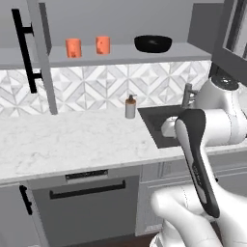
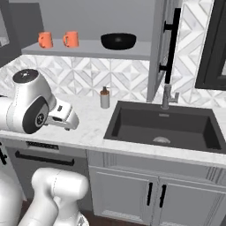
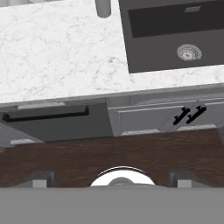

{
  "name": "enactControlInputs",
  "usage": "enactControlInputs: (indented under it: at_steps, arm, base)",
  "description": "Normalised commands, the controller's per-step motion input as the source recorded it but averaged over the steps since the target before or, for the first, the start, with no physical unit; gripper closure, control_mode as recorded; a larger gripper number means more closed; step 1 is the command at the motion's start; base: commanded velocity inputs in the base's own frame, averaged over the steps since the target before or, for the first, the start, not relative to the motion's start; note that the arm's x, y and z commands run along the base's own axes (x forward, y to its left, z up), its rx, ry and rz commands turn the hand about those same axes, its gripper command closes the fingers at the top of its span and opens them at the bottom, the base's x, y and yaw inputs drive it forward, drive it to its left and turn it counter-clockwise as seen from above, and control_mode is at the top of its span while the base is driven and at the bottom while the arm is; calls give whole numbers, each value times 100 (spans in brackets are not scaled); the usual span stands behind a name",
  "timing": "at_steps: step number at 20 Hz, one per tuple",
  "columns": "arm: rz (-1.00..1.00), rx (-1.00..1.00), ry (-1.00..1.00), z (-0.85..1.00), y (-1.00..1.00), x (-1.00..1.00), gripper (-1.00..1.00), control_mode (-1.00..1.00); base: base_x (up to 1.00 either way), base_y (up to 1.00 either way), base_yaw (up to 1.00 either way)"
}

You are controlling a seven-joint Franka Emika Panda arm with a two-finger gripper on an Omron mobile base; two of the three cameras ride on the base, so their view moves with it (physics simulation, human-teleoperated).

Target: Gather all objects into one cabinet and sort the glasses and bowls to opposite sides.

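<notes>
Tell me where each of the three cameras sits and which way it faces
Left base view: behind the arm's left, facing the counter, the shelf with two orange cups and black bowl; arm at right.
Right base view: behind the arm's right, facing the sink; arm at left.
Hand view: looks down on counter edge, sink and wood floor; open tool tips at bottom.
Shared: both base views show cups, bowl, soap bottle.

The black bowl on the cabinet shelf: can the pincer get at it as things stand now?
Probably yes. The black bowl sits beside the two orange cups on the open shelf, the cabinet door swung aside. The open pincer hangs low, facing the counter, so the arm must rise first.
</notes>
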Motion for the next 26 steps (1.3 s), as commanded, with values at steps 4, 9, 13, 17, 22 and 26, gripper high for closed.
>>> enactControlInputs:
  at_steps: [4, 9, 13, 17, 22, 26]
  arm:
    - [0, 0, 0, 0, 0, 0, -100, 100]
    - [0, 0, 0, 0, 0, 0, -100, 100]
    - [0, 0, 0, 0, 0, 0, -100, 100]
    - [0, 0, 0, 0, 0, 0, -100, 100]
    - [0, 0, 0, 0, 0, 0, -100, 100]
    - [0, 0, 0, 0, 0, 0, -100, 100]
  base:
    - [-45, 0, 21]
    - [-16, 10, 27]
    - [-21, 49, 39]
    - [-30, 99, 31]
    - [-3, 100, 9]
    - [0, 98, 0]
